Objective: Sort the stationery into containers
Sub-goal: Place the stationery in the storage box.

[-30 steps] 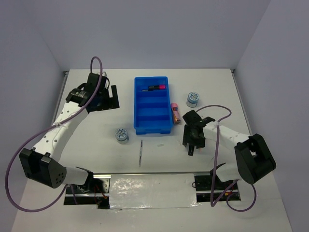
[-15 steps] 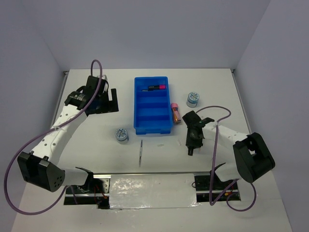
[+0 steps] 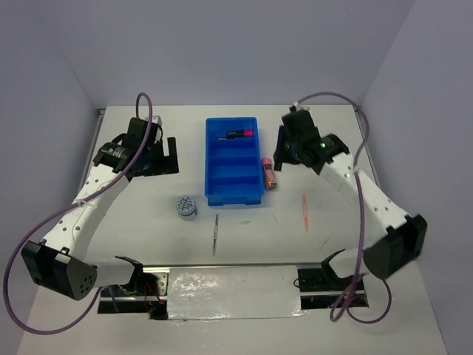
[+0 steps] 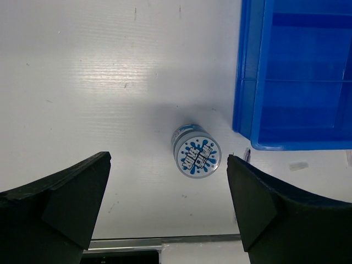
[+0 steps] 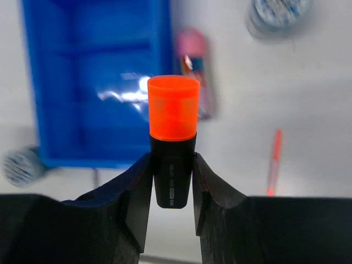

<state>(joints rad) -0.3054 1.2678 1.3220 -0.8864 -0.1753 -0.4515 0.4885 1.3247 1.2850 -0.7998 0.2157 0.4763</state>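
Observation:
The blue tray (image 3: 233, 194) lies mid-table, and a pink-capped marker (image 3: 238, 134) rests in its farthest compartment. My right gripper (image 3: 283, 154) hangs raised just right of the tray, shut on a black marker with an orange cap (image 5: 172, 132) that stands upright between the fingers (image 5: 172, 165). Below it lie the pink-copper tube (image 5: 196, 71), a thin orange pen (image 5: 273, 159) and a small lidded tub. My left gripper (image 3: 159, 155) is open (image 4: 168, 159), high above the table left of the tray (image 4: 297, 77). A second lidded tub (image 4: 196, 155) lies beneath it.
A thin grey pen (image 3: 215, 233) lies near the front edge, below the tray. The orange pen (image 3: 304, 211) lies on the table at right. The pink-copper tube (image 3: 269, 172) touches the tray's right wall. The lidded tub (image 3: 186, 206) sits off the tray's front left corner.
My right gripper closed on the orange-capped marker at the near right, lifted it and swung far, up beside the tray's right side. The left arm barely shifted.

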